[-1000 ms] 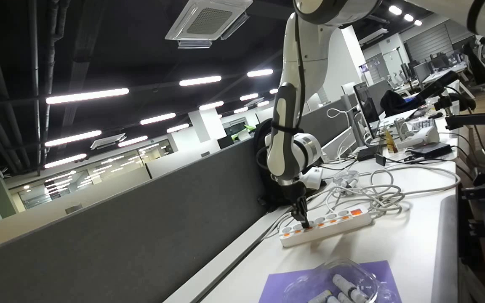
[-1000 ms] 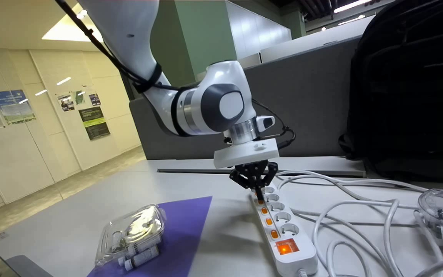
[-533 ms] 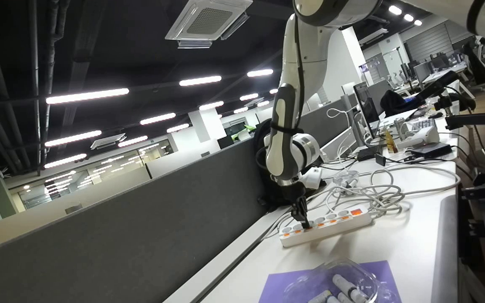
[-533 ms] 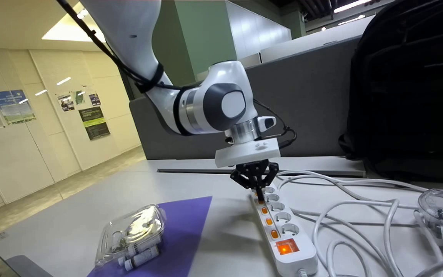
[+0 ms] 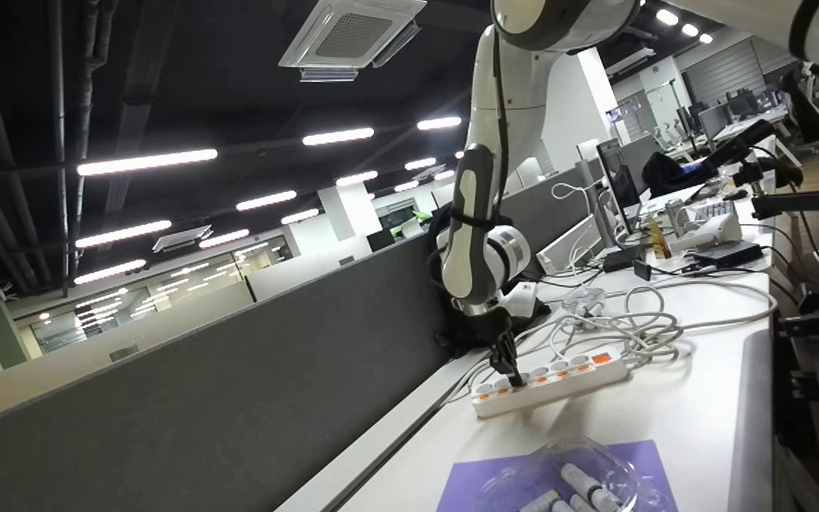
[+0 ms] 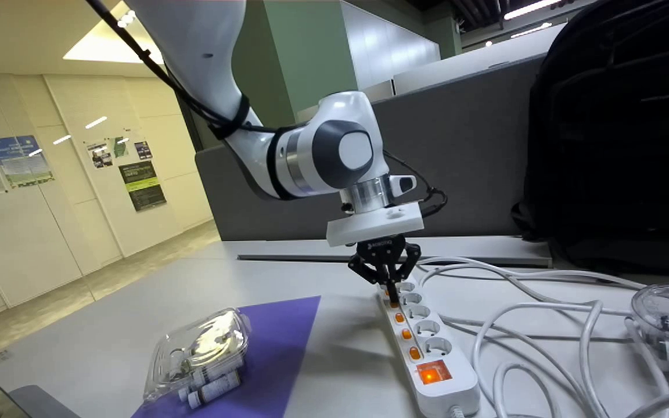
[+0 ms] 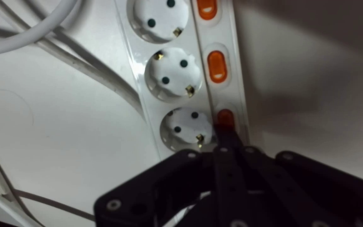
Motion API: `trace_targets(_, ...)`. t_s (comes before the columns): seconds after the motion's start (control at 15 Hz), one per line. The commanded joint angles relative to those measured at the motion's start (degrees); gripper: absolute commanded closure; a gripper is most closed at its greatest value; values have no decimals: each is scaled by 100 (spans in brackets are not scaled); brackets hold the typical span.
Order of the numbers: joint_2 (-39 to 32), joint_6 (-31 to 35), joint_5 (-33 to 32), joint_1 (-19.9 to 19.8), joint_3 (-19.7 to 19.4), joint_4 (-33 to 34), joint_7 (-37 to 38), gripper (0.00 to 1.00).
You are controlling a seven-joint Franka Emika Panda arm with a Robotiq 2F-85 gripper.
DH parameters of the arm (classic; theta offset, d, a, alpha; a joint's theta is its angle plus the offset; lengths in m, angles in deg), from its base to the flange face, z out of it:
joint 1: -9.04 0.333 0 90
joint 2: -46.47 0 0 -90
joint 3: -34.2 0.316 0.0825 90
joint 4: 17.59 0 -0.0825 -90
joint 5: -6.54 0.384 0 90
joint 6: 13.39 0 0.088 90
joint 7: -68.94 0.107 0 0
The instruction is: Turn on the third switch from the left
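The black Robotiq gripper (image 7: 226, 130) points down, its fingers together in a narrow tip. In the wrist view that tip covers the lower end of an orange rocker switch (image 7: 225, 116), the third from the left along the white power strip (image 5: 552, 390) in an exterior view; I cannot tell whether it is pressed. Round sockets (image 7: 174, 73) line the strip beside it, and a larger main switch (image 6: 433, 372) glows orange at the corded end. White cables (image 7: 17, 43) loop beside the strip. Well apart lies a purple sheet (image 6: 286, 339), a clear plastic container (image 6: 195, 348) partly over it. Farther back, a black backpack (image 6: 619, 145) stands by a grey partition (image 6: 468, 151).
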Motion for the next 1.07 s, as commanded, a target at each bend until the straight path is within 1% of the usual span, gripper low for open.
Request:
trace_targets(0.0,-646,-33,-635,584,-483,314,571,100)
trace_targets(0.13,-709,-58,-1244,1106,-889,362,1090,100)
trace_targets(0.27,-813,-80,-1787,1541,-1209,418,1643,100)
trace_targets(0.47,-936,-305,-2255,1896,-1413,489,2165,100)
trace_targets(0.6,-884,-513,-2210,1821,-1256,514,2100,100)
trace_targets(0.8,-519,-613,-2035,1649,-1029,357,1915,100)
trace_targets(0.87,-331,-616,-1990,1625,-997,236,1943,95)
trace_targets(0.93,-176,-598,-1961,1597,-966,124,1945,74)
trace_targets(1.0,-40,-624,-1878,1563,-916,26,1954,69)
